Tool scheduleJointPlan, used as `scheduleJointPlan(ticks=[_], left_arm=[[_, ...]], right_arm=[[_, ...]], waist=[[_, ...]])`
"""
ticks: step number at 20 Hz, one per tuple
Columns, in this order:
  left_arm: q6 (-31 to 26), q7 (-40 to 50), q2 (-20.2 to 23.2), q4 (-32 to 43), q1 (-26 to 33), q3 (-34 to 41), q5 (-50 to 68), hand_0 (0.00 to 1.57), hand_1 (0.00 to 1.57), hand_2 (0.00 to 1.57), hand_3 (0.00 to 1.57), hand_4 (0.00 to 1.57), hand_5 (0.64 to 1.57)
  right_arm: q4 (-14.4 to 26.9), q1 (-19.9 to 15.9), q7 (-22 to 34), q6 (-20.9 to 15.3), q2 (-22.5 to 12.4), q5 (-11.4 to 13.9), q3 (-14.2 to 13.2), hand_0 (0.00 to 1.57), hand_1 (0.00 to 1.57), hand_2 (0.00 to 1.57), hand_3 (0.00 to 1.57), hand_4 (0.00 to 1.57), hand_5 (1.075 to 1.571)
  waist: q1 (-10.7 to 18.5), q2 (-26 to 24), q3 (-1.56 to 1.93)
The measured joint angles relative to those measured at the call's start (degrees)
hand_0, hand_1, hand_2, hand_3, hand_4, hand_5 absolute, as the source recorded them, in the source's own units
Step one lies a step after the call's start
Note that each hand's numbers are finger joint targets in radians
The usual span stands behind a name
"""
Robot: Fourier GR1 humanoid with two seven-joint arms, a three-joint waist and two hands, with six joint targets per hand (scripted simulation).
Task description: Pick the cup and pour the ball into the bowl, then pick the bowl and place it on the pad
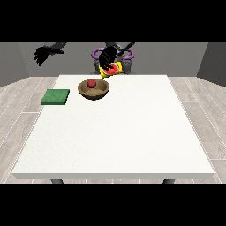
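A brown bowl [93, 90] stands on the white table [119, 132] near its far edge, with a red ball [92, 83] lying inside it. Just behind and above the bowl's right side, the hand at the view's right [106, 58] is shut on a yellow cup [112, 70]. The cup is tipped over, and its outside has a red print. The green pad [55, 96] lies flat at the table's left edge, to the left of the bowl. The hand at the view's left [43, 54] hangs raised in the air beyond the table's far left corner, fingers spread and holding nothing.
The robot's body [126, 55] stands behind the table's far edge. Grey plank floor surrounds the table on all sides.
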Motion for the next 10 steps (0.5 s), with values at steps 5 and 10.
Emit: scheduleJointPlan(ticks=[5,10], left_arm=[[5.44,0.48,1.15,-4.14,2.19,9.90,8.18,1.30,1.30,1.57,1.57,1.57,1.190],[14.71,1.22,0.62,-9.90,8.16,24.67,23.66,0.90,0.90,0.85,0.48,1.26,1.437]], right_arm=[[-0.76,0.07,2.94,-2.97,2.18,-0.27,0.31,0.00,0.00,0.00,0.00,0.22,1.565],[-1.59,2.28,2.60,-4.34,3.38,-0.32,-0.04,0.00,0.00,0.00,0.00,0.25,1.567]], waist=[[2.67,-0.67,-0.27],[5.06,-0.25,-0.62]])
